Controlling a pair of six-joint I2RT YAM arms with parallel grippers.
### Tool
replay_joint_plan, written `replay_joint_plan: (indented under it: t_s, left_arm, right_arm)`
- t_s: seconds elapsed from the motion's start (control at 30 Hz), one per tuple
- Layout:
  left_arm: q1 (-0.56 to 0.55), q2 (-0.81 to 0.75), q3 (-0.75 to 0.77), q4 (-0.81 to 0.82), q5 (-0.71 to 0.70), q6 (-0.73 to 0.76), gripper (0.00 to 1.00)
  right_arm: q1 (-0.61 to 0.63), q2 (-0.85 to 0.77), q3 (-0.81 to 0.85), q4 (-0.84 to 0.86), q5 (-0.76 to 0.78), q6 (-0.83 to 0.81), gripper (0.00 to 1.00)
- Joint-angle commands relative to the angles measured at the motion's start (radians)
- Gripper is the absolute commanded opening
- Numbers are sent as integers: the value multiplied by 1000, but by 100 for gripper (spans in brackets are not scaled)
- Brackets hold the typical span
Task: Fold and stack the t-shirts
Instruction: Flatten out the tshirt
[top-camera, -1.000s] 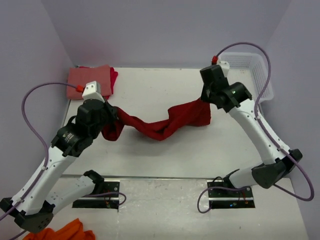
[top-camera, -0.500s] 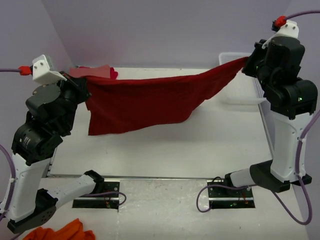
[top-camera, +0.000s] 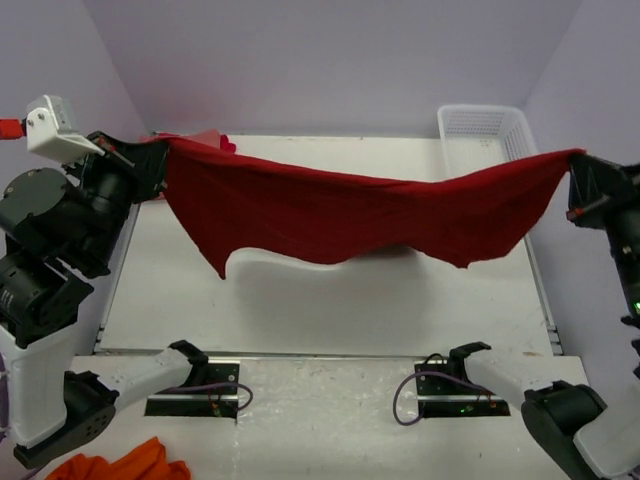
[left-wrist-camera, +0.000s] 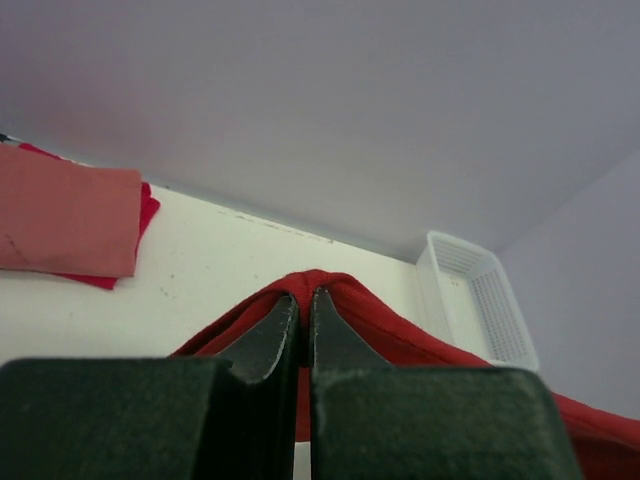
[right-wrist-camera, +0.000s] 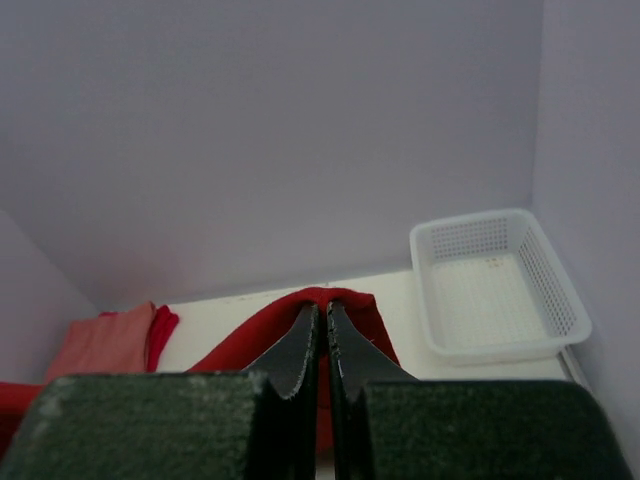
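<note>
A big dark red t-shirt (top-camera: 350, 210) hangs stretched wide above the table, sagging in the middle. My left gripper (top-camera: 158, 145) is shut on its left corner, high over the back left of the table. My right gripper (top-camera: 575, 155) is shut on the right corner, near the right wall. In the left wrist view the left gripper (left-wrist-camera: 303, 297) pinches a fold of red cloth (left-wrist-camera: 400, 330). The right gripper (right-wrist-camera: 323, 310) likewise pinches the red cloth (right-wrist-camera: 250, 340). A folded salmon-pink t-shirt (left-wrist-camera: 60, 220) lies on a brighter red t-shirt (left-wrist-camera: 148, 210) at the back left corner.
A white plastic basket (top-camera: 480, 135) stands at the back right corner of the table. An orange cloth (top-camera: 120, 465) lies below the table's near edge, by the left arm's base. Lilac walls close in on the left, back and right.
Both arms have risen and spread apart. The dark red shirt went from a twisted bunch on the table to a wide sheet held up in the air.
</note>
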Motion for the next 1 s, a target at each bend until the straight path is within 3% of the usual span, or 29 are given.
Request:
replay_joint_plan:
  t_s: [0.0,0.27,0.43,0.63,0.77,0.9,0.97]
  left_arm:
    - [3,-65,30,2,92,-7,0]
    - [4,-105,150,19,155,82,0]
    - [6,-189,62,186,273,128,0]
    - [4,-185,61,258,353,149,0]
    - [4,-130,0,290,281,198,0]
    - [4,-69,-175,428,96,323,0]
    - [4,8,-215,503,25,395,0]
  right_arm:
    - [7,-65,33,75,-54,-38,0]
    - [5,-78,180,101,-275,0,0]
    - [1,-108,162,207,-442,-14,0]
    - [-1,-102,171,291,-503,-12,0]
    - [-1,-35,-13,385,-423,-59,0]
    - [-1,127,-41,449,-368,-105,0]
    - [-1,210,34,462,-352,-145,0]
